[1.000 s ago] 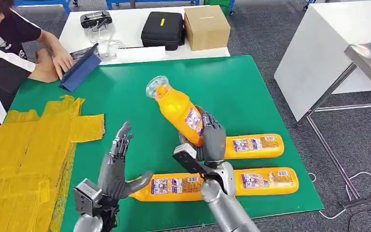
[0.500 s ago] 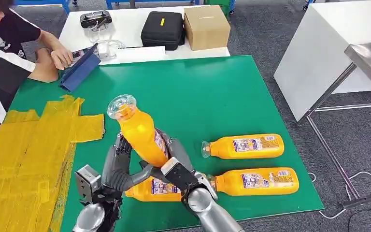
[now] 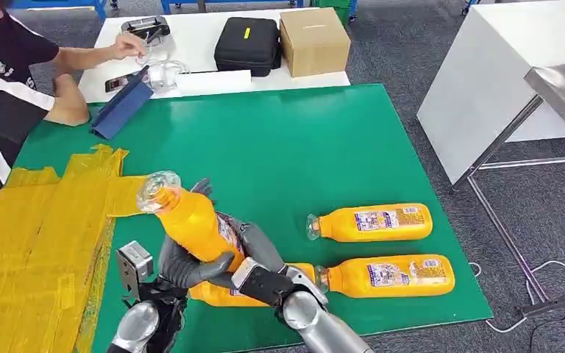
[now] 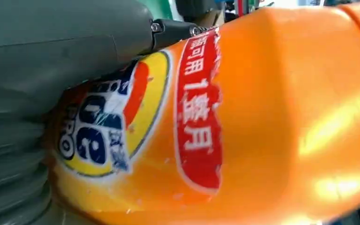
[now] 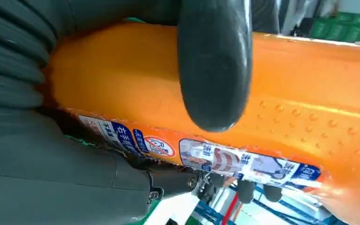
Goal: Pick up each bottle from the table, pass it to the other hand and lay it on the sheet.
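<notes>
Carried leftward since the earlier frames: held bottle (image 3: 190, 220), now tilted cap-first toward yellow sheet (image 3: 37, 235), clasped from both sides by left hand (image 3: 184, 266) and right hand (image 3: 254, 246), mid-transfer. Left lying on green table (image 3: 324, 140): three more bottles. Left wrist view: finger lying along label. Right wrist view: thumb (image 5: 214, 61) wrapped over bottle body, securing it until handover.

Orange bottles: four; one held (image 3: 191, 220), one partly hidden beneath the hands (image 3: 213, 294), two lying free on the green mat (image 3: 371, 222) (image 3: 386, 275).
Robot hands: two; left (image 3: 180, 265), right (image 3: 257, 246).
Yellow sheets: one (image 3: 44, 235).
Black cases: one (image 3: 246, 44).
Cardboard boxes: one (image 3: 314, 40).
People: one (image 3: 7, 73).
</notes>
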`<state>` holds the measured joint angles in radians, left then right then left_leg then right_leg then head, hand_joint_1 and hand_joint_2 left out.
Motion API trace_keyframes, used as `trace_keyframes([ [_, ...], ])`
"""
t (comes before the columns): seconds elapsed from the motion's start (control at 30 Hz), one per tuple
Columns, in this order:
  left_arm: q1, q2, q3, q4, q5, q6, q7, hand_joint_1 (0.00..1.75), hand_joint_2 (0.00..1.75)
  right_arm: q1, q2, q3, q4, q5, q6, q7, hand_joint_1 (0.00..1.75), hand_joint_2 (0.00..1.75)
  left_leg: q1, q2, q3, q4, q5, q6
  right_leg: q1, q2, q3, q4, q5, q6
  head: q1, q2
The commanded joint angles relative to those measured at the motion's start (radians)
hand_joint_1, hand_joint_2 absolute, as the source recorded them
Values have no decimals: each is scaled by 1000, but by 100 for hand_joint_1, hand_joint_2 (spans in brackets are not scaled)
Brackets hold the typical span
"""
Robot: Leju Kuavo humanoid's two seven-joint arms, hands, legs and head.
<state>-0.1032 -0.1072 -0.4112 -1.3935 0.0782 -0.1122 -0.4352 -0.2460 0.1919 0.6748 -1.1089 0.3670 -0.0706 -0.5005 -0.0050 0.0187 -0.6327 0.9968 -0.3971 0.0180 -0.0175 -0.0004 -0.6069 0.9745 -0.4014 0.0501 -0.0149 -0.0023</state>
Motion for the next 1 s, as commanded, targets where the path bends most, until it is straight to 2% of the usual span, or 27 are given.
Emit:
trace_keyframes([
  [0.03,-92,-10,35,100,91,-6,36,175,175,-42,-31,130,73,68,-29,-9,175,175,1,-3,4,0,-1,-1,1,-2,5,-1,-1,-2,0,0],
  [0.2,-84,-17,59,32,151,42,30,175,175,-35,-37,116,61,54,-53,-6,175,175,2,-4,4,1,-2,-2,2,-3,5,0,-2,-2,0,0],
  [1.0,-81,-9,57,18,155,79,19,175,175,-13,-40,84,30,28,-85,-3,175,175,2,-4,5,1,-2,-2,2,-3,6,-1,-3,-2,0,0],
])
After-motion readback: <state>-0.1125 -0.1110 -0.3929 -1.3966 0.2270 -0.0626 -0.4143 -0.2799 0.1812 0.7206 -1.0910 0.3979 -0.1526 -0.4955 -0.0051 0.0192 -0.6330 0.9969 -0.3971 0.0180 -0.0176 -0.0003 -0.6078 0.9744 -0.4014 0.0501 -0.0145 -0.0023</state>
